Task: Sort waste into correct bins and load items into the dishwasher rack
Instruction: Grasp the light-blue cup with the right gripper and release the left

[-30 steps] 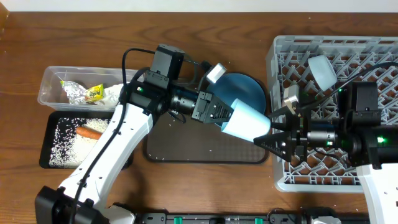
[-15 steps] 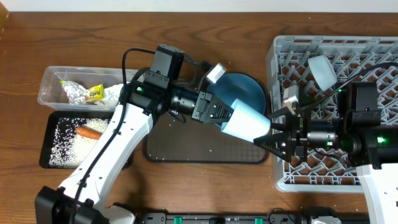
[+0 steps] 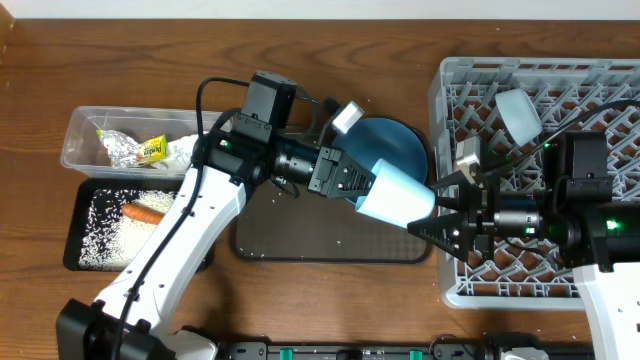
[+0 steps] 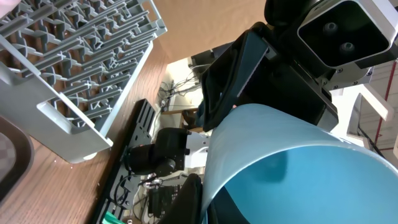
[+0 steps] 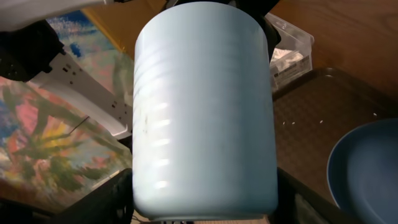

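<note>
The light blue cup hangs on its side above the brown serving tray, between both arms. My left gripper is shut on the cup's rim, one finger inside and one outside. My right gripper is part open around the cup's base from the other side, with its fingers on both sides of the cup but not yet gripping it. The grey dishwasher rack stands at the right, with a pale cup lying in it. The blue plate lies behind the held cup.
The clear tub at the left holds foil with a yellow-green wrapper and tissue. In front of it, the black tray holds rice and a carrot. The brown serving tray lies in the middle.
</note>
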`<state>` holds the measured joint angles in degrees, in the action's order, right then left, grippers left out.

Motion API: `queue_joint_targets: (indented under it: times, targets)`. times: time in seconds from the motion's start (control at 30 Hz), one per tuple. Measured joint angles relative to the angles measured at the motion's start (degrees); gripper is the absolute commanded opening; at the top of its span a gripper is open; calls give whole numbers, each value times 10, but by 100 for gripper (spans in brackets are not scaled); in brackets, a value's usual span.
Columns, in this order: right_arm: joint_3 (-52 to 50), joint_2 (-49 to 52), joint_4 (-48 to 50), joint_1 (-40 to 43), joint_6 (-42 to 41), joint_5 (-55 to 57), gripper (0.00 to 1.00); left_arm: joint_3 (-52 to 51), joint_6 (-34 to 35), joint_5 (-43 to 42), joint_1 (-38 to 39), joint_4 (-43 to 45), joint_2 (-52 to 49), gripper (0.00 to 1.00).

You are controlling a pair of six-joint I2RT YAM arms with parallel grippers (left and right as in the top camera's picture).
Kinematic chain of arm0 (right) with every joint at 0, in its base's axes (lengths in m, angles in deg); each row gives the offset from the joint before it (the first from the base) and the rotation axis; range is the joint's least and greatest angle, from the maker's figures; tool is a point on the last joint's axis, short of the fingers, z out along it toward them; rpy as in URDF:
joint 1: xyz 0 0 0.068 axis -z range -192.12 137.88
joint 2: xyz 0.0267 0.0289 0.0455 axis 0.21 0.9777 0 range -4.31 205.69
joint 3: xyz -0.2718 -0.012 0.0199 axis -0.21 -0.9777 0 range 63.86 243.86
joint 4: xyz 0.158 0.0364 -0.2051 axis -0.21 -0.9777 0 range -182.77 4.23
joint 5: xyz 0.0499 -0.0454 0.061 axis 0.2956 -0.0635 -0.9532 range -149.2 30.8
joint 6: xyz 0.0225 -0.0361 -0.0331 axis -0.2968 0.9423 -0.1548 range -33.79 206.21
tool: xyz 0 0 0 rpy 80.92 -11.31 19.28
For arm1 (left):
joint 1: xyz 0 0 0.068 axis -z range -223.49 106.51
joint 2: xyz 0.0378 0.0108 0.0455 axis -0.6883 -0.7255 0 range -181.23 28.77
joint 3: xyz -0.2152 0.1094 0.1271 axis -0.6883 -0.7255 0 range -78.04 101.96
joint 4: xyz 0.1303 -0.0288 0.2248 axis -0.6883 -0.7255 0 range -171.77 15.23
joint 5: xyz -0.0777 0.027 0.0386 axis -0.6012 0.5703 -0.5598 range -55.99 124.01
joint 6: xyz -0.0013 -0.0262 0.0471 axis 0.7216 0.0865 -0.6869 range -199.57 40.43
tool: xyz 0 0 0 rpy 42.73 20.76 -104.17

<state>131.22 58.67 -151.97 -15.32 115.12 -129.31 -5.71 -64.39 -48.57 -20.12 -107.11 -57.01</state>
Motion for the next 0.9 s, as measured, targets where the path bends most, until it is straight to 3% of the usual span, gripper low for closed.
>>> queue_joint_targets:
  times: [0.17, 0.33, 0.53, 0.9]
  targets:
    - [0, 0, 3, 0, 0, -1, 69, 0, 0, 2, 0, 2, 0, 6]
    - [0, 0, 5, 0, 0, 1, 52, 0, 0, 2, 0, 3, 0, 6]
    - [0, 0, 5, 0, -1, 2, 40, 0, 0, 3, 0, 3, 0, 6]
    - [-6, 0, 46, 0, -24, -7, 32, 0, -5, 2, -4, -20, 0, 7]
